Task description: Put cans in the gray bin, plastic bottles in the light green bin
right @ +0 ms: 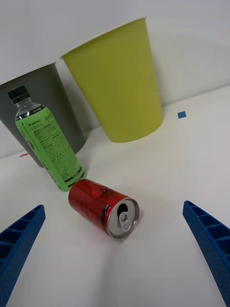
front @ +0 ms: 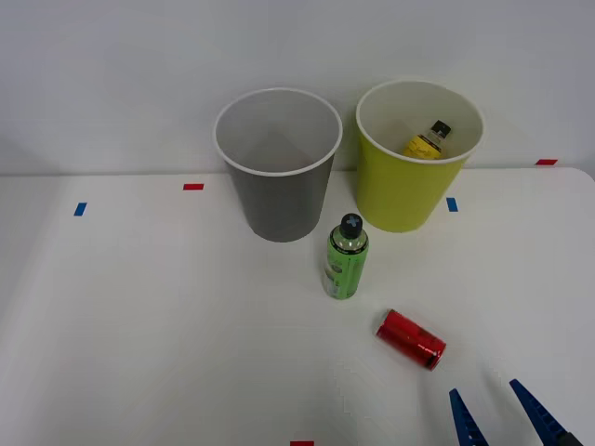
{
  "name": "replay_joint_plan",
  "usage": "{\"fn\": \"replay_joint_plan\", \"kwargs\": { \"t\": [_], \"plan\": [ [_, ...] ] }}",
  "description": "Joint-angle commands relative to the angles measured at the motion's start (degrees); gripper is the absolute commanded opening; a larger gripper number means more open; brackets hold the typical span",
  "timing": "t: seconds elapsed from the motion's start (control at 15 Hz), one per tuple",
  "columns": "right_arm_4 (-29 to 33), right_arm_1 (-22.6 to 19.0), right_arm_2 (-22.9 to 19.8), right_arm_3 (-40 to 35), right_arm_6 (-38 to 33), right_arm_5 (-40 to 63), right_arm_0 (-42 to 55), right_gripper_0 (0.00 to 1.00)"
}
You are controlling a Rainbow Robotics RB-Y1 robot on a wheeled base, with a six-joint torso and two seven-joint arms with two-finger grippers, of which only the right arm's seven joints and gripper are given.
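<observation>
A shiny red can [front: 410, 338] [right: 102, 208] lies on its side on the white table, its opened top facing my wrist camera. A green-wrapped plastic bottle [front: 345, 257] [right: 46, 140] with a black cap stands upright just behind it. The gray bin [front: 277, 167] [right: 43, 110] and the light green bin [front: 416, 158] [right: 120, 81] stand side by side at the back. A yellow-labelled bottle [front: 427, 140] lies inside the light green bin. My right gripper [front: 509, 409] [right: 115, 254] is open near the table's front edge, its blue fingers [right: 19, 244] apart, short of the can and holding nothing.
The white table [front: 139, 325] runs to a pale wall behind the bins. Small red tape marks [front: 192, 187] and blue tape marks [front: 80, 209] dot its surface. The left half of the table holds no objects.
</observation>
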Motion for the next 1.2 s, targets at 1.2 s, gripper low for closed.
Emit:
{"fn": "replay_joint_plan", "kwargs": {
  "t": [1.2],
  "plan": [
    [0.00,0.00,0.00,0.00,0.00,0.00,0.00,1.00]
  ]
}}
